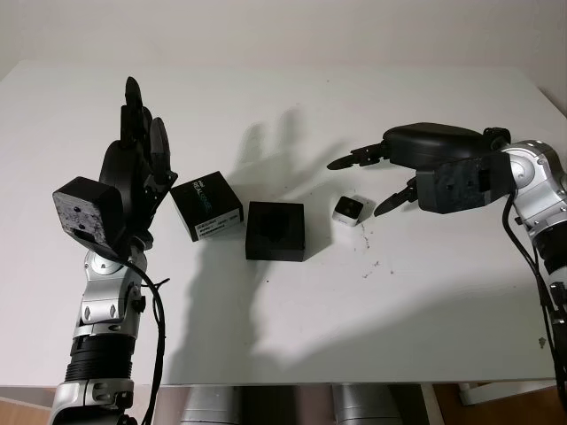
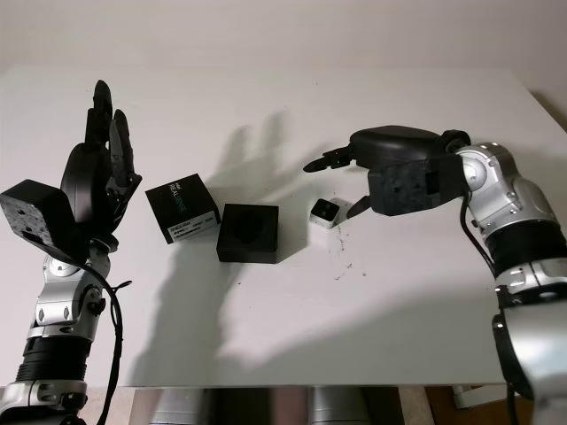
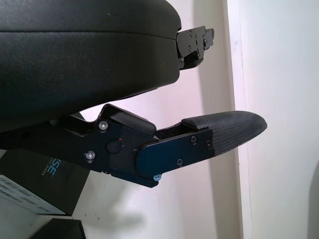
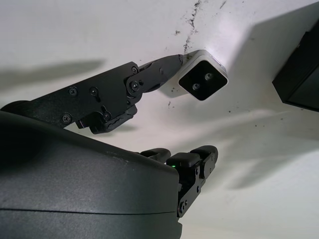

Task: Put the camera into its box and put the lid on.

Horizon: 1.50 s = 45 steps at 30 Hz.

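The camera (image 1: 348,210), a small white cube with a dark face, sits on the white worktop (image 1: 292,319) just beside the open black box (image 1: 275,231), on its right. The lid (image 1: 206,205) — black, with a printed label — lies on the box's other side, close to it. The right robot hand (image 2: 341,181) is over the camera with nothing in its grasp, its fingers all still clear of the camera. The left robot hand (image 1: 142,168) is raised at the left of the worktop, open and idle.

The main risk is a push rather than a grasp: if only one finger presses on the camera, it will likely slide toward the box or tip over, since it looks light and smooth-sided. A pinch on too few faces could let the cube twist out on lifting. Sliding it against the box might also shift the box toward the lid — making a later placement less certain.
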Available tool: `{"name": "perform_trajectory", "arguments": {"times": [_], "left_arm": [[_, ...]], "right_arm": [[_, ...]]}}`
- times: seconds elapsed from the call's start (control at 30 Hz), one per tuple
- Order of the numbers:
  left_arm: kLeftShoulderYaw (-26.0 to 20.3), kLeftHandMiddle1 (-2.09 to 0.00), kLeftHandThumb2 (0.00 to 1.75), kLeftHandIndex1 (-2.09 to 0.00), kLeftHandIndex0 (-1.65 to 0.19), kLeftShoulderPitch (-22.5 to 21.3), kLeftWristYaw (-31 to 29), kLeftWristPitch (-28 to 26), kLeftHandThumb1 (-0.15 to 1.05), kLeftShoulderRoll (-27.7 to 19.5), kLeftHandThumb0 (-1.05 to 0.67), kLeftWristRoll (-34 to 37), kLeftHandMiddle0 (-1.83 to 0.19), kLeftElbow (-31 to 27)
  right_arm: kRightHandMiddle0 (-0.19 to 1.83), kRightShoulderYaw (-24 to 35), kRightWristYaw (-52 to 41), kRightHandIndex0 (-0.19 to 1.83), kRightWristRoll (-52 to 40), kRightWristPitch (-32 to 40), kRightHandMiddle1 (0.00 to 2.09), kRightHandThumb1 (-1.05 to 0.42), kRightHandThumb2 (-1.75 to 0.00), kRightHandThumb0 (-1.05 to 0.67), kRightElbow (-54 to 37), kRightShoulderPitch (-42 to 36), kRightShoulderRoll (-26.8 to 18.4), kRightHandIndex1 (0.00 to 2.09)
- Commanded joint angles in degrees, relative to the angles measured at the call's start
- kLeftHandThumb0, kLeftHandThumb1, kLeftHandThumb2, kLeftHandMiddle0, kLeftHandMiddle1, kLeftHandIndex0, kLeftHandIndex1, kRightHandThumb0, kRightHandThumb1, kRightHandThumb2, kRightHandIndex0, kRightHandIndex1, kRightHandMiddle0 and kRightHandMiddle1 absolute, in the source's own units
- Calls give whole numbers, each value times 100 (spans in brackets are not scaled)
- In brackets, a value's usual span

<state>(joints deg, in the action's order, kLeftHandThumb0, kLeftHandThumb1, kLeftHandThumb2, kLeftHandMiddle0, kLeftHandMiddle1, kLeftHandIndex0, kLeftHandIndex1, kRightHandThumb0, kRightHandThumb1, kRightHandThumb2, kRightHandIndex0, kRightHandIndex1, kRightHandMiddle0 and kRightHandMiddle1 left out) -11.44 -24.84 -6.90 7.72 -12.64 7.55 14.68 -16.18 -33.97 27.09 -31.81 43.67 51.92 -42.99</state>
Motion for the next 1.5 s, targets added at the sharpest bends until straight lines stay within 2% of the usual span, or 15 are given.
{"name": "perform_trajectory", "arguments": {"times": [0.0,0.23,0.5,0.8,0.97,1.47], "left_arm": [[14,0,68,0,19,-4,-28,-16,105,-36,-77,7,19,-95],[21,0,69,0,19,-15,-28,31,105,-34,-78,-29,19,-65],[-14,0,69,0,19,-7,-6,82,105,-24,-77,-24,19,-37],[-22,0,70,0,19,21,57,101,105,2,-76,-34,19,-65],[-33,0,70,0,19,33,72,114,105,-12,-76,-41,19,-77],[-32,0,69,0,19,19,39,97,105,-19,-77,-25,19,-72]], "right_arm": [[39,32,55,33,42,13,5,-86,-5,-23,-179,-77,-152,6],[41,-3,497,36,202,-184,6,-86,-5,-23,-196,-229,-149,7],[46,-186,1707,39,649,-807,8,-88,-6,-28,255,-337,29,7],[47,-502,2724,38,1168,-1135,8,-90,-6,-30,781,-277,135,6],[47,-635,2925,37,1325,-1184,8,-90,-6,-33,932,-231,125,6],[43,-862,2777,32,1536,-1083,6,-90,-5,-37,1082,-88,52,4]]}}
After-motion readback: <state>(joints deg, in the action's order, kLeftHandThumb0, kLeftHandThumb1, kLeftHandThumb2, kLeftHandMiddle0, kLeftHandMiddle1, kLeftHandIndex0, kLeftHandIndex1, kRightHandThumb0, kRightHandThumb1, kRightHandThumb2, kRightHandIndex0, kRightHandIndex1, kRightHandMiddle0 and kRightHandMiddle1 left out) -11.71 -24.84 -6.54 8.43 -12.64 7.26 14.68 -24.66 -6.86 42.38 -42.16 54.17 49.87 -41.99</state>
